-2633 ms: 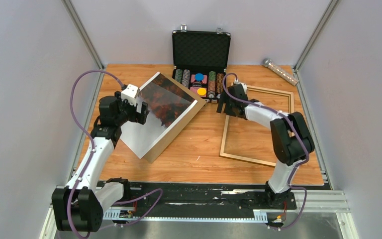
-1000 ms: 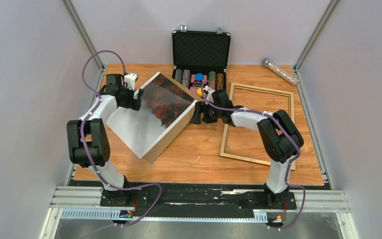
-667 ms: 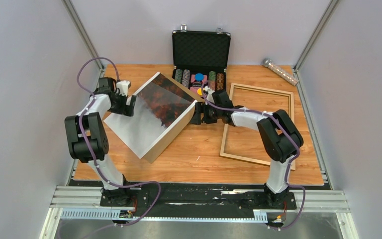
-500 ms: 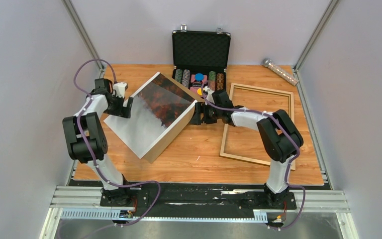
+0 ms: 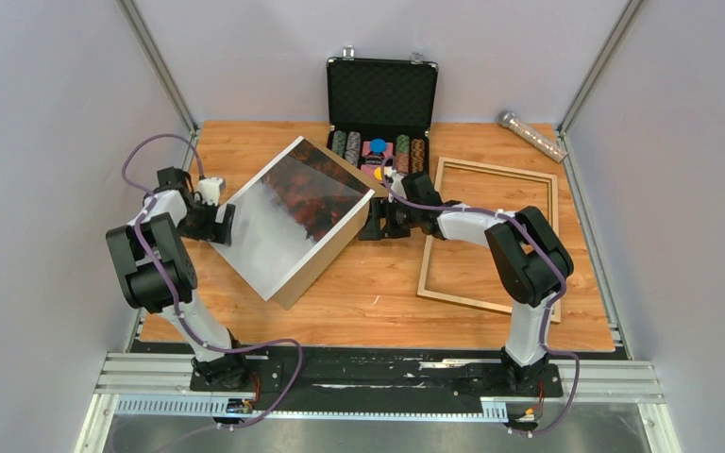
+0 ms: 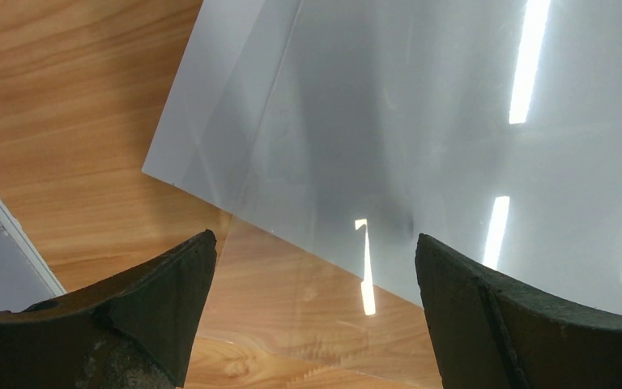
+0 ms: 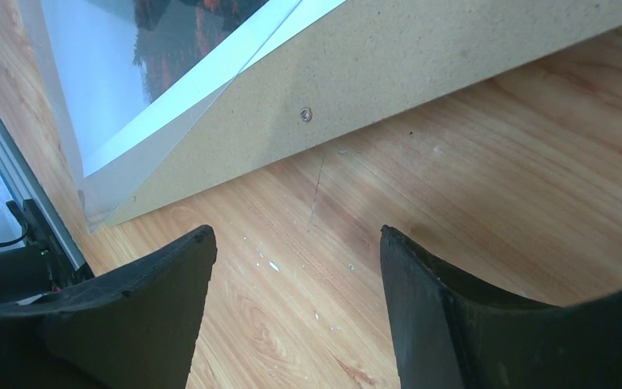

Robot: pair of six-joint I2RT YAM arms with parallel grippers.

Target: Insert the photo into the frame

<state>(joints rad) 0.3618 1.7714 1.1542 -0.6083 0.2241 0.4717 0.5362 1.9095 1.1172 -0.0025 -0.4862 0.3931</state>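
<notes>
The photo (image 5: 288, 212) lies face up on a brown backing panel (image 5: 330, 250), left pincer (image 5: 219, 224) gaping empty at its left corner, right pincer (image 5: 370, 225) gaping empty off its right corner, frame (image 5: 463, 302) beyond.

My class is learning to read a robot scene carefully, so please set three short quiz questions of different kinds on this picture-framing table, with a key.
1. True or false: the thin light-brown wooden frame holds no photo.
2. The autumn-trees paper photo lies on: A) the brown fibreboard panel; B) the black chip case; C) the bare table.
3. Fill in: the jaws of the left gripper and the right gripper both stand ____.
Key: 1 true; 2 A; 3 open.
</notes>
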